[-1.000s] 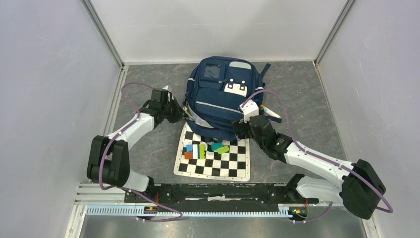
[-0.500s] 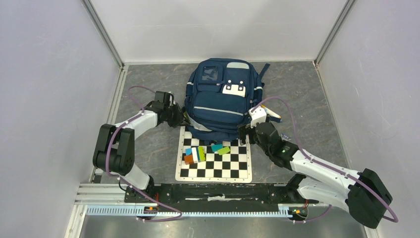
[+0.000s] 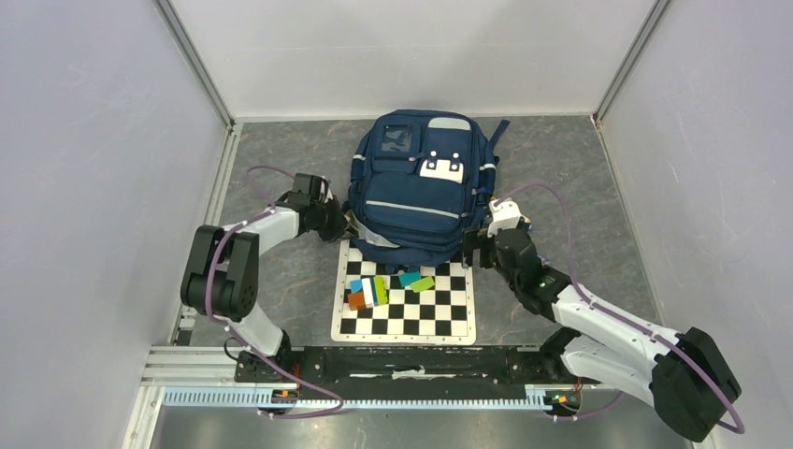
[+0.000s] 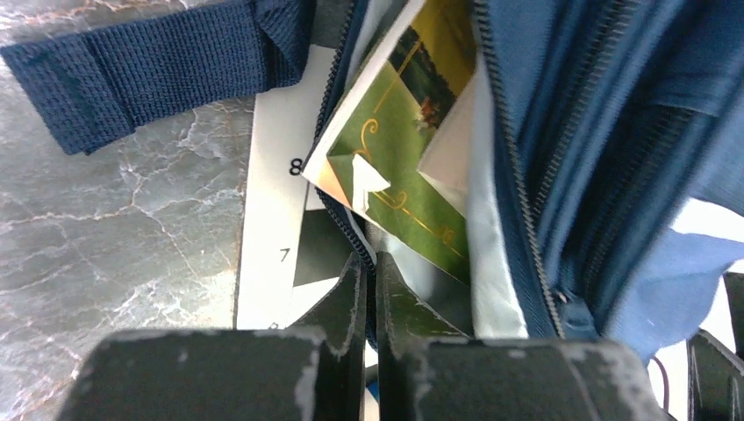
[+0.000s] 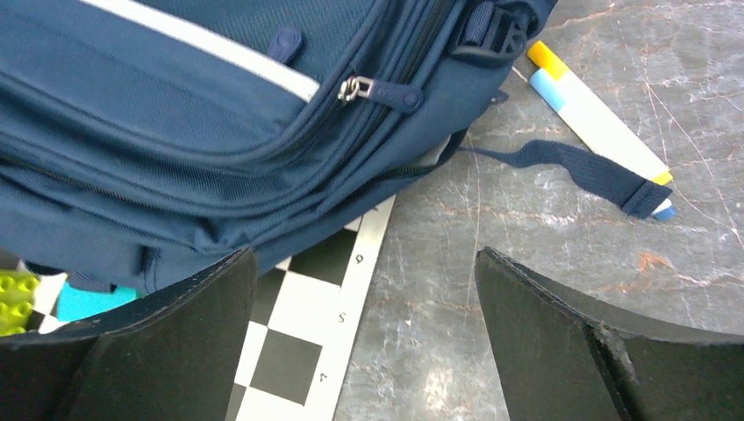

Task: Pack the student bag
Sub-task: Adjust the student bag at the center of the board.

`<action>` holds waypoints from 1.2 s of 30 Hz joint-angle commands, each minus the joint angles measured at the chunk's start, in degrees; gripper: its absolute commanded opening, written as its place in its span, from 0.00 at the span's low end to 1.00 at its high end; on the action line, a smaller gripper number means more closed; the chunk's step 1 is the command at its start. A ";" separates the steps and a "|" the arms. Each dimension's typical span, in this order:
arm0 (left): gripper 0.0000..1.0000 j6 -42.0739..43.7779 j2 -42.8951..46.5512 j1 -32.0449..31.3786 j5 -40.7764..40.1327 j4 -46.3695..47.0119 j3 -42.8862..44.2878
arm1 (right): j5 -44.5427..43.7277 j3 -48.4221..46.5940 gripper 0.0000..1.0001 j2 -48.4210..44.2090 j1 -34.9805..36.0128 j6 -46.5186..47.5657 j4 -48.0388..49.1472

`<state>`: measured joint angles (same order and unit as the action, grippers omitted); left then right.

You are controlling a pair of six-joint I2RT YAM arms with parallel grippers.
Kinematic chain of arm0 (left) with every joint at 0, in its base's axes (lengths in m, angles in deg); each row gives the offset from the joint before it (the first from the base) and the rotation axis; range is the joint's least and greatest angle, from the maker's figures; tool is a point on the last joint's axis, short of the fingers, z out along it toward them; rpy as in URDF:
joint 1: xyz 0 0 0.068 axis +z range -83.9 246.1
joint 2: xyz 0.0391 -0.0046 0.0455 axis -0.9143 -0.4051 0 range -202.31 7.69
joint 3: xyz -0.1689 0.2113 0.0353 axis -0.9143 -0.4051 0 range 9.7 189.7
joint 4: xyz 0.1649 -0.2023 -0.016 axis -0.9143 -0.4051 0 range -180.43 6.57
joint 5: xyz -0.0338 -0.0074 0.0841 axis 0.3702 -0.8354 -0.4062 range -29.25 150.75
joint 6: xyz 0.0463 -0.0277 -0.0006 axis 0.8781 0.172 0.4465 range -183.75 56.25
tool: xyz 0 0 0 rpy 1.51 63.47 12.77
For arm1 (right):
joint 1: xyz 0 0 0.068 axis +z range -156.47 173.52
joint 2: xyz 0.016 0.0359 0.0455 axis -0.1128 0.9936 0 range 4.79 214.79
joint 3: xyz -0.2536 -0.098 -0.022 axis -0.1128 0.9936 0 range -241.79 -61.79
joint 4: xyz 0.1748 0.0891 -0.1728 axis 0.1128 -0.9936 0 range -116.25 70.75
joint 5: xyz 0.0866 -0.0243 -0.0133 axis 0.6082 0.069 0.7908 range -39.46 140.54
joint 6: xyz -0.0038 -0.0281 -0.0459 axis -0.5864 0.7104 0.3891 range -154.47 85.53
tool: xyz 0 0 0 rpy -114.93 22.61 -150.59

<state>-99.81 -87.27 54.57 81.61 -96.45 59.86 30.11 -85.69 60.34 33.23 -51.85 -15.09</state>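
The student bag (image 3: 416, 192), a navy backpack, lies front up with its lower end on a chessboard (image 3: 404, 313). My left gripper (image 3: 342, 224) is at the bag's lower left edge. In the left wrist view it (image 4: 369, 267) is shut on the zipper edge of the open bag (image 4: 605, 132). A green and yellow printed book (image 4: 399, 158) and white sheets show inside the opening. My right gripper (image 3: 473, 249) stands wide open at the bag's lower right corner. Nothing sits between its fingers (image 5: 366, 256), which hang over the board's edge and the floor.
Several coloured blocks (image 3: 379, 288) lie on the chessboard below the bag. Two markers (image 5: 597, 123) and a loose strap end (image 5: 579, 167) lie on the grey floor right of the bag (image 5: 175, 114). Another strap (image 4: 158, 61) lies at the left. White walls enclose the workspace.
The right arm has shifted slightly to the right, still at the bag's lower right corner. The bag has settled flatter. The left gripper stays at the bag's left edge.
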 commanded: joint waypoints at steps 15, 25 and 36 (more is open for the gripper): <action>0.02 18.20 35.39 0.72 -2.68 2.89 9.15 | 25.57 -7.16 0.98 22.33 -4.29 -9.39 25.98; 0.02 21.44 44.79 0.81 -26.44 -15.23 3.42 | 19.82 -8.47 0.98 19.50 -5.56 2.65 22.39; 0.24 23.80 42.81 0.98 -44.46 -18.81 -3.26 | 41.78 -16.93 0.97 26.04 -7.60 35.06 10.48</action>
<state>-79.22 -46.26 55.10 46.77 -121.08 57.01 62.90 -98.06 83.03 25.40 -29.47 -0.73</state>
